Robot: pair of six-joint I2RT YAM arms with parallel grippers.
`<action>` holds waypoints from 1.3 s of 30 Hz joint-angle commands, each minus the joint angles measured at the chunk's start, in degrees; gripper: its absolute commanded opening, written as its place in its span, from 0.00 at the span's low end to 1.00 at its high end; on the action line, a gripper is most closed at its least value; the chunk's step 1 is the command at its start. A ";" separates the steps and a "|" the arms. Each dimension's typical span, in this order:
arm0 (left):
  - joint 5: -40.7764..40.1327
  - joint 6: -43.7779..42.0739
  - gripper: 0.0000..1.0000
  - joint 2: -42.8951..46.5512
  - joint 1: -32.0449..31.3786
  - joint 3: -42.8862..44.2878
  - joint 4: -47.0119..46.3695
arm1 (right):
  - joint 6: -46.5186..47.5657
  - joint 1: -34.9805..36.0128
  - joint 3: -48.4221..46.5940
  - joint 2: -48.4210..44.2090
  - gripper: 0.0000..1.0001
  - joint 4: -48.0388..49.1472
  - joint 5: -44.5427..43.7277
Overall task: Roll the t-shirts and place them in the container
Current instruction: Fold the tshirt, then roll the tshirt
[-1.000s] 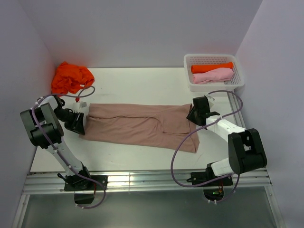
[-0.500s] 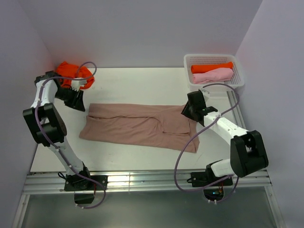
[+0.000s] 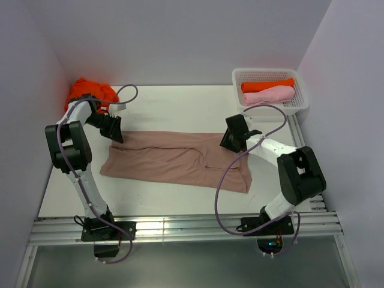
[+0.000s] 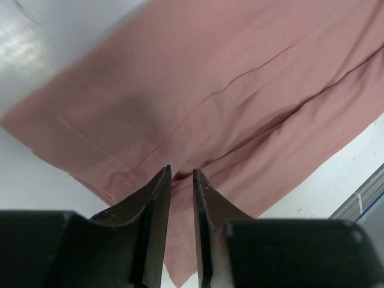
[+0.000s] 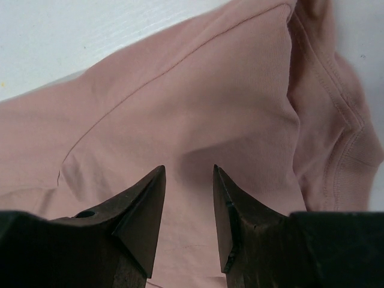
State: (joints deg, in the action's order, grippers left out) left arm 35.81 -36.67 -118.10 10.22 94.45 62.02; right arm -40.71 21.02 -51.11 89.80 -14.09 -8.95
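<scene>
White tabletop [image 3: 180, 108] filled the middle of the overhead frame. The pinkish-brown t-shirt [image 3: 174, 157] lay flat across its centre, folded into a long band running left to right. Lengthwise creases and a stitched seam showed, and the lower-right end flared wider with a ribbed hem. It was not rolled. A white mesh basket [image 3: 303, 102] stood at upper right, holding a rolled orange t-shirt [image 3: 267, 85] with a rolled light pink t-shirt [image 3: 270, 96] just beside it. A crumpled orange t-shirt [image 3: 90, 93] sat in the upper-left corner. Left fingers [image 4: 159, 198] were over the band's upper-left end, with a slim gap between them and nothing clamped. Right fingers [image 5: 150, 198] were over the upper-right end, parted wider and empty. Contact with the cloth could not be told.
</scene>
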 commanded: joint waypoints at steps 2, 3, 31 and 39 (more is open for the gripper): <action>-2.93 -0.69 0.24 -2.13 0.41 -3.04 -2.68 | -0.69 -2.03 0.22 0.55 0.45 1.51 0.60; -3.55 -0.34 0.24 -2.74 0.59 -3.31 -3.30 | -0.77 -2.47 1.09 0.64 0.45 1.61 0.95; -0.40 -5.60 0.42 0.24 4.37 7.76 5.83 | -0.07 -7.48 -2.41 3.72 0.45 -3.84 1.40; -1.09 -11.85 0.28 6.30 3.41 -1.71 8.47 | -1.48 -5.29 -2.24 -0.50 0.45 -4.72 0.60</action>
State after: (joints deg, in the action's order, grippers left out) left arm 33.78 -43.88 -115.74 14.41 96.62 67.53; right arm -41.19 14.48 -52.62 92.75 -17.78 -6.76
